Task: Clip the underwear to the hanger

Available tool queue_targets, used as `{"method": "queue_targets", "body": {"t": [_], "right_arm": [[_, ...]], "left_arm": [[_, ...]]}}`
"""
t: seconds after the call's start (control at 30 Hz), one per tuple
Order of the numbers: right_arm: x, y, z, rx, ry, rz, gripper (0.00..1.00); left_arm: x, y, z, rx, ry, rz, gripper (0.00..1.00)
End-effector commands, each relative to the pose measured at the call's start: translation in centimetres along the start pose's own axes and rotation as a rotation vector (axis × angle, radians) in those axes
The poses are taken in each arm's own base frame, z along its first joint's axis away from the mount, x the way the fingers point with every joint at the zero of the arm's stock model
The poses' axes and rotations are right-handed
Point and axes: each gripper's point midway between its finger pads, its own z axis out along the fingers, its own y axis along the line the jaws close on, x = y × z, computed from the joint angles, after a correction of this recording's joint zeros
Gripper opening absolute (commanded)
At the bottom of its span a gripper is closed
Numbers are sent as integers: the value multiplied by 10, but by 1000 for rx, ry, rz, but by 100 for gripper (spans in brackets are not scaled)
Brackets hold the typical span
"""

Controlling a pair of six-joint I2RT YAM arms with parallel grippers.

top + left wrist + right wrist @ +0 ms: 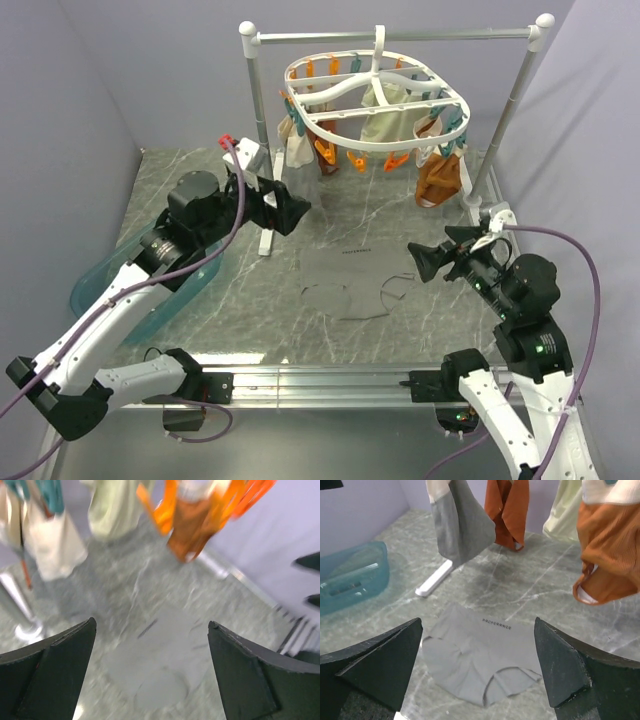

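Right gripper (425, 258) is hovering, jaws spread wide and empty, at three o'clock of the underwear (345, 278), which is lying flat and unclipped on the table (400, 205). Left gripper (292, 212), likewise gaping, is hanging at ten o'clock, probably so each can pinch a waistband corner. At twelve o'clock the hanger (375, 100) is dangling from the rail (400, 36), offering pegs (360, 160).
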Motion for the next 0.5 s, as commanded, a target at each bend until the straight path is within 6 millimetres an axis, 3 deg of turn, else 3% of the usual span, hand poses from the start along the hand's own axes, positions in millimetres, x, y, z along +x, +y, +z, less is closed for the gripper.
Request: {"method": "queue_targets", "body": {"t": [0.0,0.07,0.17,0.27,0.37,0.47], "right_arm": [[-39,5,6,-12,-74,28,99],[-44,18,10,-90,-68,19,100],[-54,21,13,-111,-101,5,97],[-63,23,17,-138,-168,-24,97],[-70,26,24,-165,-206,-20,95],[-66,32,31,-209,-199,-17,94]], "left_arm": [[-63,-26,-19,101,-233,-66,99],[-75,-25,-21,95,-303,-97,99],[-79,-18,-13,63,-320,-135,93],[-87,-16,-7,60,-376,-147,84],[-99,-8,3,24,-428,-132,60],[-103,1,14,-10,-417,-118,55]]}}
